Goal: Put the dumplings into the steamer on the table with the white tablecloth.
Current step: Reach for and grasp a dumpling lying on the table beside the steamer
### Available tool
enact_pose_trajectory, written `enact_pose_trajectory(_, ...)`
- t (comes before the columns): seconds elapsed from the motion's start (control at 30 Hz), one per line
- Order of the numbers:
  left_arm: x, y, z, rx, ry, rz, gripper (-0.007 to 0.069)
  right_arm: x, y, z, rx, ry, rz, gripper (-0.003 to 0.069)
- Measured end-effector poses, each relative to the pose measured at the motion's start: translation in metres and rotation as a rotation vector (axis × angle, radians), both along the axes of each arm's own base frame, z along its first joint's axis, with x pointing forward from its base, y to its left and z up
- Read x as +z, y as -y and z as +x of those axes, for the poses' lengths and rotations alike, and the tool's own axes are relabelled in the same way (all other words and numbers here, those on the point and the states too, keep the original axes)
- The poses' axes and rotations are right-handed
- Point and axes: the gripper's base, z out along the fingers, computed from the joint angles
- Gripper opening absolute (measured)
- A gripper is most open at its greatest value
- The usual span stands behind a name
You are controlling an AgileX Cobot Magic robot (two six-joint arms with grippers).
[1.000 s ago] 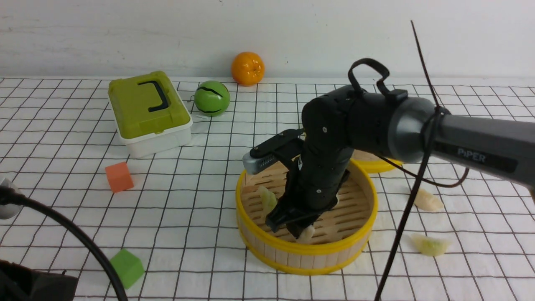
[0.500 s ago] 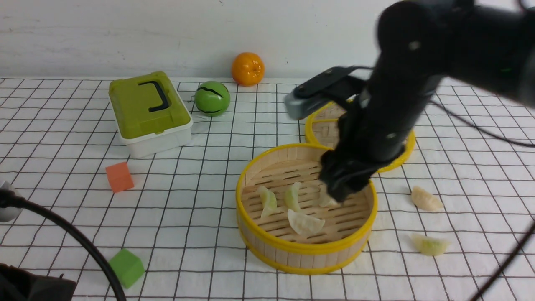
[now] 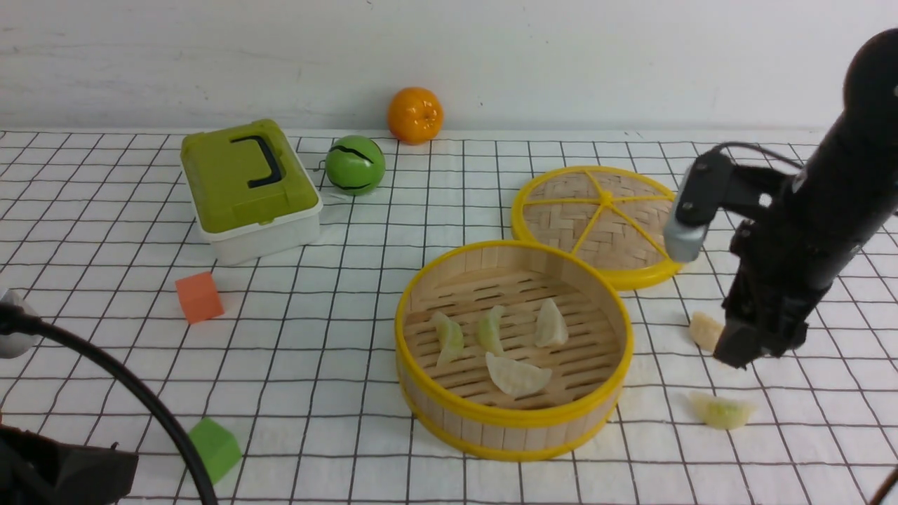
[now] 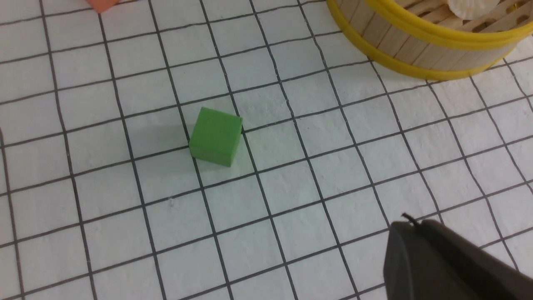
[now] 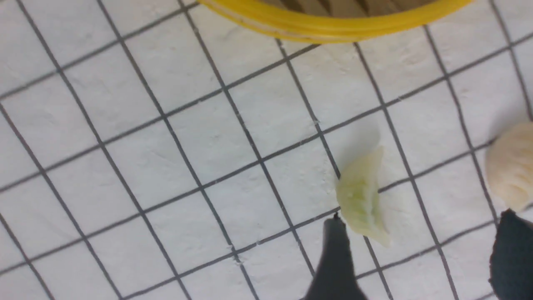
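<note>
So four dumplings point(image 3: 518, 375) are sitting in the steamer point(image 3: 512, 435) and two are out on the table point(image 3: 309, 393) to its right: a pale cream one point(image 3: 704, 330) and, nearer the camera, a greenish one point(image 3: 722, 411). The right end effector point(image 5: 420, 254) is spread wide with nothing in it, hanging above that pair, so I'd call the step in hand picking up one of these last two. The left end effector point(image 4: 420, 227) is shut, over by the green foam cube point(image 4: 216, 136), and I'd just leave it parked there. From the right wrist view, the greenish one lies close to one finger and the cream one close to the other, so neither is centered. My advice: pick one, get it midway between the fingers before going down, and turn the wrist so they close across the narrow middle of the crescent, not tip to tip. Coming straight down off-center could mean a fingertip landing on a dumpling or nudging its neighbor. Close gently too, since they look soft and could squirt out. Then lift well clear of the yellow rim before swinging over, and aim for the bare slats on the right side of the basket, lowering close to the floor before letting go so it doesn't tumble onto the others.
</note>
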Motion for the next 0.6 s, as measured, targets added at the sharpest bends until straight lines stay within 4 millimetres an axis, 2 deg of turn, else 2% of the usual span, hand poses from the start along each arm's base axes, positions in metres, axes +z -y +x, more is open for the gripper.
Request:
enact_pose_trajectory(0.03,0.000,0.000,0.000,0.000,-0.001,0.001,0.0004,-0.011,0.000,0.005,0.028,-0.019,-0.017,0.0468)
enact_pose_trajectory(0.1,0.000,0.000,0.000,0.001,-0.004,0.003,0.0004,-0.018,0.000,0.007,0.041,-0.032,-0.029,0.0468)
enact_pose_trajectory(0.17,-0.002,-0.001,-0.001,0.005,-0.022,0.016,0.0004,-0.041,0.001,0.015,0.068,-0.076,-0.071,0.0464)
enact_pose_trajectory(0.2,-0.002,-0.001,-0.001,0.005,-0.022,0.016,0.0004,-0.041,0.001,0.015,0.068,-0.076,-0.071,0.0464)
enact_pose_trajectory(0.27,-0.003,-0.002,-0.002,0.007,-0.032,0.023,0.0005,-0.062,0.001,0.022,0.094,-0.114,-0.090,0.0447)
enact_pose_trajectory(0.3,-0.003,-0.002,-0.002,0.007,-0.032,0.023,0.0005,-0.062,0.001,0.022,0.095,-0.112,-0.091,0.0446)
enact_pose_trajectory(0.33,-0.003,-0.002,-0.002,0.008,-0.032,0.024,0.0006,-0.073,0.000,0.025,0.099,-0.134,-0.096,0.0430)
enact_pose_trajectory(0.37,-0.003,-0.002,-0.002,0.008,-0.032,0.024,0.0006,-0.074,0.000,0.025,0.100,-0.135,-0.096,0.0428)
enact_pose_trajectory(0.4,-0.003,-0.002,-0.002,0.008,-0.032,0.024,0.0008,-0.085,0.000,0.027,0.104,-0.160,-0.103,0.0409)
enact_pose_trajectory(0.5,-0.003,-0.002,-0.002,0.008,-0.030,0.027,0.0009,-0.098,0.001,0.028,0.113,-0.193,-0.121,0.0354)
enact_pose_trajectory(0.57,-0.002,-0.003,-0.001,0.009,-0.024,0.034,0.0008,-0.099,0.002,0.029,0.128,-0.193,-0.143,0.0290)
enact_pose_trajectory(0.6,-0.002,-0.003,-0.001,0.009,-0.023,0.037,0.0008,-0.099,0.002,0.029,0.129,-0.193,-0.146,0.0290)
